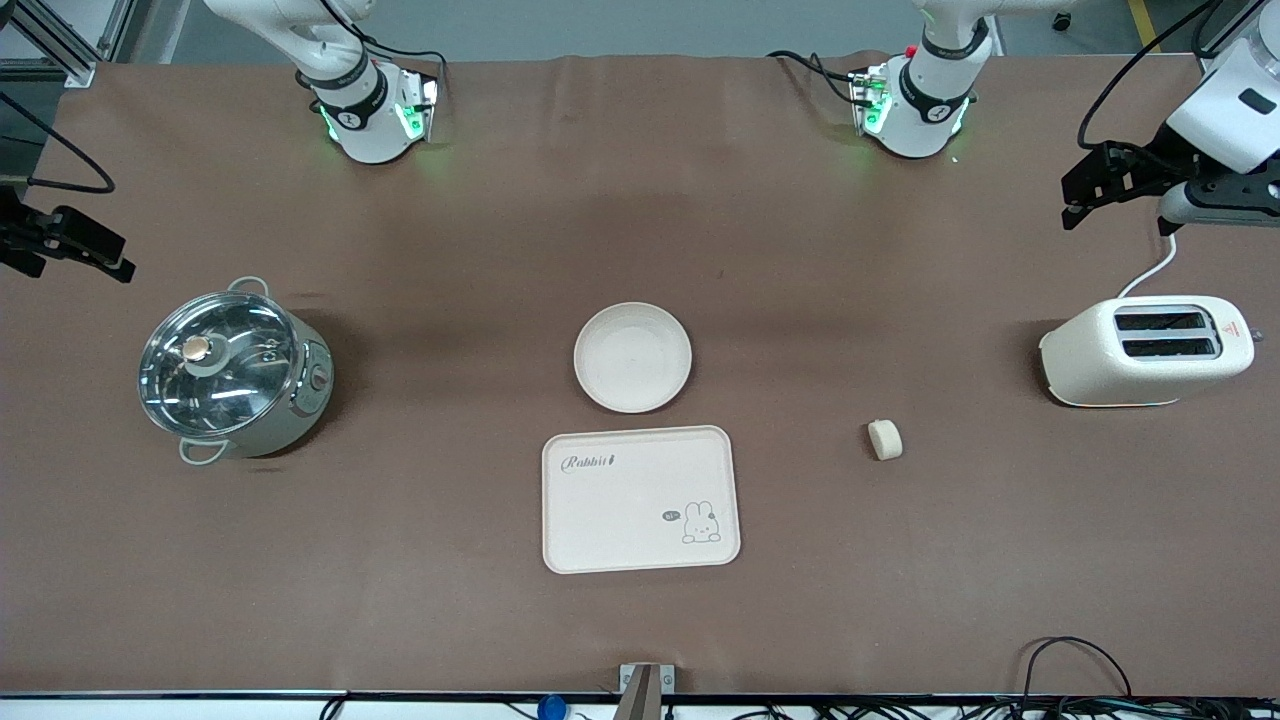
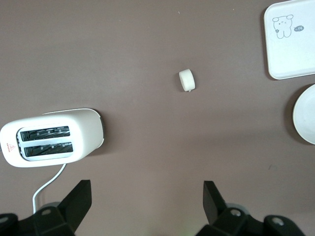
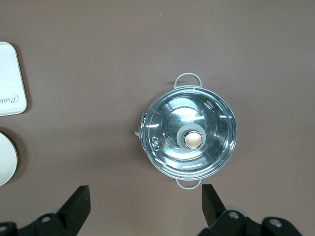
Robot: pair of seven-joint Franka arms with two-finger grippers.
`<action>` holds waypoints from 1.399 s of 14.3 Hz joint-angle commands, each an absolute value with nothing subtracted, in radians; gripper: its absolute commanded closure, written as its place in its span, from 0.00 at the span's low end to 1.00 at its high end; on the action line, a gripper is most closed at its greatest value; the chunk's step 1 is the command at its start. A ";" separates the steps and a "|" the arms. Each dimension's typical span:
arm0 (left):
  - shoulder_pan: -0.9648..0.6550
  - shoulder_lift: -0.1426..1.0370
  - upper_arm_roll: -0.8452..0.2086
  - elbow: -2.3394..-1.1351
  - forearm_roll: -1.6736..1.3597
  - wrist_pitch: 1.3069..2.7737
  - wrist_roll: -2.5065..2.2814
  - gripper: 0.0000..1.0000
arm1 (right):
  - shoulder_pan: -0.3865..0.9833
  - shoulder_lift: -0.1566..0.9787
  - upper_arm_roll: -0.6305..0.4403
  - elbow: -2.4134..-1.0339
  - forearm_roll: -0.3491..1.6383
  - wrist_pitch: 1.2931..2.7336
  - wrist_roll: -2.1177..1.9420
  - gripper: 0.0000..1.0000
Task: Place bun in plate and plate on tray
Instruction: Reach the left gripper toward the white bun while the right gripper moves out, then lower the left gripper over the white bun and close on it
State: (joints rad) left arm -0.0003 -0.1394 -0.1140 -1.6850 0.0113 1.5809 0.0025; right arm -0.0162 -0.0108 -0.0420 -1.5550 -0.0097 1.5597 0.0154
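Note:
The bun (image 1: 885,439) lies on the brown table, between the tray and the toaster. It also shows in the left wrist view (image 2: 187,80). The round plate (image 1: 632,357) sits mid-table, empty, just farther from the front camera than the rabbit tray (image 1: 640,498), apart from it. My left gripper (image 1: 1085,195) hangs open and empty in the air near the toaster, at the left arm's end; its own view shows its jaws wide apart (image 2: 146,199). My right gripper (image 1: 95,250) hangs open and empty near the pot (image 3: 145,201).
A cream toaster (image 1: 1150,350) with a white cord stands at the left arm's end of the table. A steel pot with a glass lid (image 1: 235,370) stands at the right arm's end. Cables lie along the table's front edge.

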 commanded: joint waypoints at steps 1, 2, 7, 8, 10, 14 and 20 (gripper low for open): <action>-0.003 -0.127 -0.107 -1.657 0.008 1.555 0.011 0.00 | -0.028 -0.009 -0.032 -1.551 -0.015 1.562 0.023 0.00; -0.003 -0.121 -0.107 -1.654 0.009 1.555 0.011 0.00 | -0.028 -0.009 -0.032 -1.551 -0.015 1.562 0.023 0.00; -0.012 0.038 -0.109 -1.571 0.028 1.568 0.003 0.00 | -0.022 -0.009 -0.031 -1.551 0.020 1.555 0.025 0.00; -0.015 0.072 -0.112 -1.571 0.028 1.589 -0.008 0.00 | -0.017 -0.009 -0.028 -1.551 0.021 1.552 0.025 0.00; -0.017 0.132 -0.118 -1.585 0.026 1.638 -0.061 0.00 | 0.000 -0.009 -0.026 -1.551 0.044 1.552 0.026 0.00; -0.073 0.224 -0.123 -1.692 0.026 1.851 -0.328 0.00 | 0.104 0.047 -0.026 -1.574 0.097 1.653 0.069 0.00; -0.106 0.406 -0.124 -1.845 0.037 2.231 -0.445 0.00 | 0.222 0.170 -0.026 -1.592 0.138 1.763 0.150 0.00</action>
